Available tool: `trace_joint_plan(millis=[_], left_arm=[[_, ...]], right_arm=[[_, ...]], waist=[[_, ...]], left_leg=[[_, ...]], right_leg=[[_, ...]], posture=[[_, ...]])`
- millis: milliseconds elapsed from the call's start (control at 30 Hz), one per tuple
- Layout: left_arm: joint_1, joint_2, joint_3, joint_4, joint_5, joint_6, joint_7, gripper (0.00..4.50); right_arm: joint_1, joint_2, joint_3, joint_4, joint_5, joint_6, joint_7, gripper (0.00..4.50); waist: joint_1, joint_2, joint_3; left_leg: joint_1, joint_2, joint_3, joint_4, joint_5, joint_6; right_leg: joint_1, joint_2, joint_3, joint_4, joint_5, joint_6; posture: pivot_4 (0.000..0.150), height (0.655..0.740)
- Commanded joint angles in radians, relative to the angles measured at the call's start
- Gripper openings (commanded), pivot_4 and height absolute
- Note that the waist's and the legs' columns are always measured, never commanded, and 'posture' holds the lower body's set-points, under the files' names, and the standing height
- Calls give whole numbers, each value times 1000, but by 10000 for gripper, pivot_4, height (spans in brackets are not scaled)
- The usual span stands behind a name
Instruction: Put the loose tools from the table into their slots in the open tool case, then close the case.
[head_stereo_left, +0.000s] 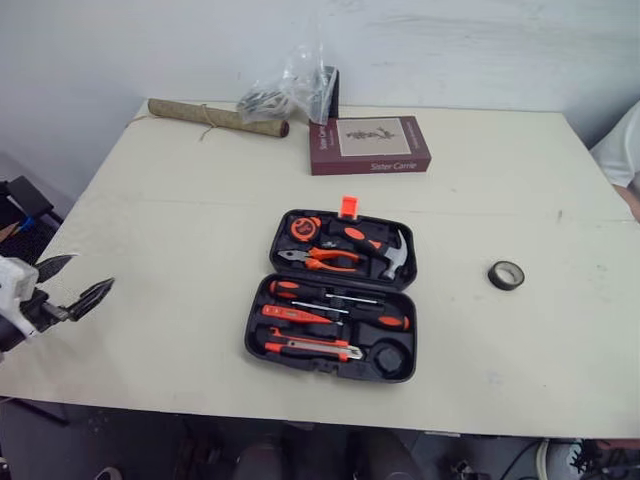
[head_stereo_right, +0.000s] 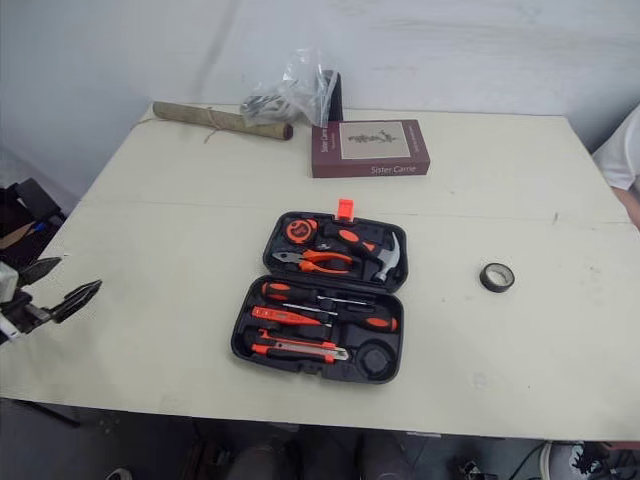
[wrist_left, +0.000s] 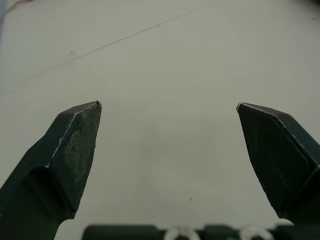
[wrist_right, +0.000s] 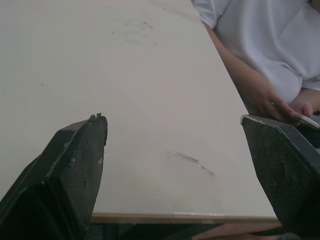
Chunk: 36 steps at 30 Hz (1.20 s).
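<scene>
Writing: the maroon book at the far side of the worktop reads "Sister Carrie" on its cover; the print on its spine is too small to read.
Tool case: the black tool case lies open in the middle of the worktop, both halves flat, with an orange latch on its far edge.
Far half: an orange tape measure, orange-handled pliers and a hammer sit in their slots.
Near half: screwdrivers and an orange utility knife sit in their slots, with a round recess at the near right corner.
Loose tool: a black roll of tape lies flat on the worktop to the right of the case, apart from it.
Left fingers: spread wide and holding nothing, at the left edge of the worktop, well apart from the case.
Right fingers: spread wide and holding nothing, over bare worktop near an edge where a person in a white shirt sits.
Far edge: a brown roll tied with string and a clear plastic bag.
</scene>
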Motion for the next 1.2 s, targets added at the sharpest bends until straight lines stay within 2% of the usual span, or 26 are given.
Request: trace_joint_plan(millis=[33,133,233,300,333,433,600,700,867,967,1067,1200], left_arm=[[-34,-19,25,-50,-30,-23,20,44148],[-14,-74,-30,-188,-53,-24,-25,44148],[-21,-131,-91,-345,-87,43,-29,44148],[-42,-148,-143,-463,-131,140,-34,44148],[-46,-140,-177,-538,-185,233,-59,44148],[-91,-125,-273,-705,-245,359,-112,44148],[-184,-226,-382,-772,-239,387,-85,44148],[-208,-286,-467,-788,-186,369,-84,44148],[-244,-252,-558,-738,-62,290,-162,44148],[-251,-257,-566,-763,-92,303,-197,44148],[-253,-277,-576,-800,-110,322,-196,44148],[-250,-303,-593,-827,-100,335,-185,44148]], right_arm=[[-52,-51,22,-104,-1,73,-63,45000],[-87,-82,85,-259,8,226,-83,45000],[-110,-149,156,-427,-1,453,-136,45000],[-128,-231,213,-522,5,607,-107,45000],[-129,-303,247,-556,-15,669,-57,45000],[-199,-508,316,-604,-13,852,66,45000],[-344,-674,484,-680,17,1078,236,45000],[-461,-689,631,-710,-37,1163,243,45000],[-705,-674,853,-682,-119,1318,288,45000],[-834,-640,943,-621,-204,1310,297,45000],[-925,-617,1017,-563,-280,1304,324,45000],[-1038,-560,1095,-469,-365,1305,347,45000]], waist=[[5,0,0],[11,2,1],[18,2,1],[19,2,1],[19,2,1],[19,1,2],[19,0,4],[19,-4,6],[18,-4,8],[19,-4,8],[18,-4,8],[18,-4,8]], left_leg=[[0,0,0,0,0,0],[-1,0,0,-1,0,-1],[-2,0,0,-4,2,-2],[-6,0,0,-4,3,-3],[-10,0,0,-3,4,-4],[-18,1,1,1,8,-7],[-18,2,0,8,8,-6],[-19,2,-1,9,7,-6],[-25,2,0,14,7,-6],[-27,2,0,14,8,-6],[-37,2,0,19,8,-5],[-37,2,0,22,8,-5]], right_leg=[[0,0,0,0,0,0],[-2,0,0,1,0,0],[-4,1,-1,0,0,0],[-7,1,-1,1,0,0],[-11,2,-1,2,0,0],[-19,3,-1,6,0,0],[-16,4,-1,7,1,1],[-16,5,-2,6,1,1],[-22,5,-1,7,2,3],[-25,5,-1,8,2,3],[-33,4,-1,11,2,3],[-32,4,-1,12,2,3]], posture=[[1500,7400],[1500,7400],[1500,7400],[1500,7400],[1500,7400],[1500,7400],[1500,7400],[1500,7400],[1500,7400],[1500,7400],[1500,7400],[1500,7400]])
